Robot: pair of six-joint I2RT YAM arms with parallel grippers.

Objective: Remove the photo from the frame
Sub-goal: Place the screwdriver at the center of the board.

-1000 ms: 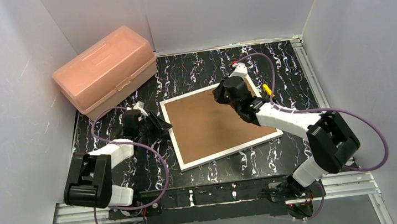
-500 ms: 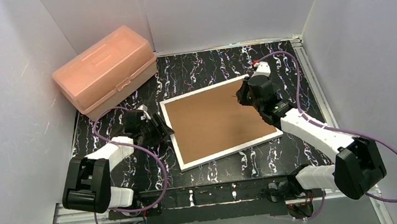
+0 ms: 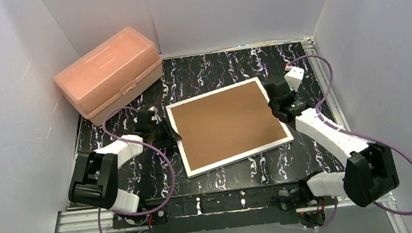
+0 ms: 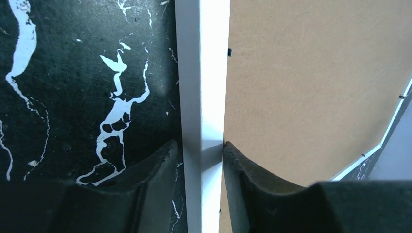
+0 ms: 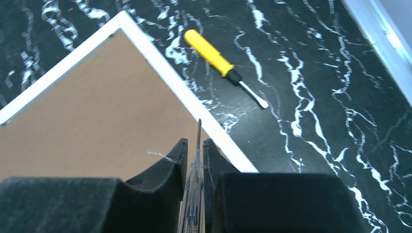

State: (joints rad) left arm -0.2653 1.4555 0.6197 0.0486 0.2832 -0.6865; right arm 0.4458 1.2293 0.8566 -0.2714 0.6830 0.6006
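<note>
Table [image 3: 216, 69]: black marble-look top, white veins. Plain white walls [image 3: 227, 10] on three sides; metal rail [image 3: 224, 202] along near edge. Pink box [image 3: 110, 74] in far-left corner, lid closed. Frame [image 3: 228, 126] flat mid-table, slightly skewed, brown back [image 4: 301, 87] up. Left claw [image 4: 201, 150] straddles frame's left white border [image 4: 201, 73], one finger on table side, other on back; squeezing or not, cannot tell. Right claw [image 5: 196, 145] above frame's right edge, clenched on thin clear-handled tool [image 5: 198, 131]. Yellow screwdriver [image 5: 214, 53] on table just beside frame's far-right corner.

White walls [image 3: 238, 9] enclose a black marbled tabletop [image 3: 210, 70].
</note>
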